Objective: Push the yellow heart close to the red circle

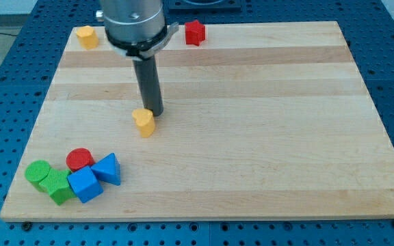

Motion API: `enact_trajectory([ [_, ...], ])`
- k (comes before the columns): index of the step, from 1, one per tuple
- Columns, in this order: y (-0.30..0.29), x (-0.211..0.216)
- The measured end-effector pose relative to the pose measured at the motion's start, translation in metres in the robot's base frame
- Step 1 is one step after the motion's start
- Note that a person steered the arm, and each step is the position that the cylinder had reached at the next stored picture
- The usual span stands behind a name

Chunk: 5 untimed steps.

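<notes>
Beside yellow heart (143, 122), my tip (155, 112) (seemingly touching)

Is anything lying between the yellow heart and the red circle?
No. In the camera view, only bare board separates the yellow heart from the red circle; my tip sits on the heart's upper right, the far side.

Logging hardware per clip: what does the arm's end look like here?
A silver-grey metal cylinder with a dark band at its base enters from the view's top. A straight dark rod hangs from it, ending at my tip. No cables or markings are visible.
</notes>
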<state>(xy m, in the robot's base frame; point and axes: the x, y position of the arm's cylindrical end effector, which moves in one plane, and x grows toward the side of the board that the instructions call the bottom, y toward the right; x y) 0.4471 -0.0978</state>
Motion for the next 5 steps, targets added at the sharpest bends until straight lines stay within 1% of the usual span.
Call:
enact_trajectory([
  [1, -0.002, 0.029],
  [3, 0.013, 0.065],
  [4, -0.003, 0.071],
  [5, -0.007, 0.058],
])
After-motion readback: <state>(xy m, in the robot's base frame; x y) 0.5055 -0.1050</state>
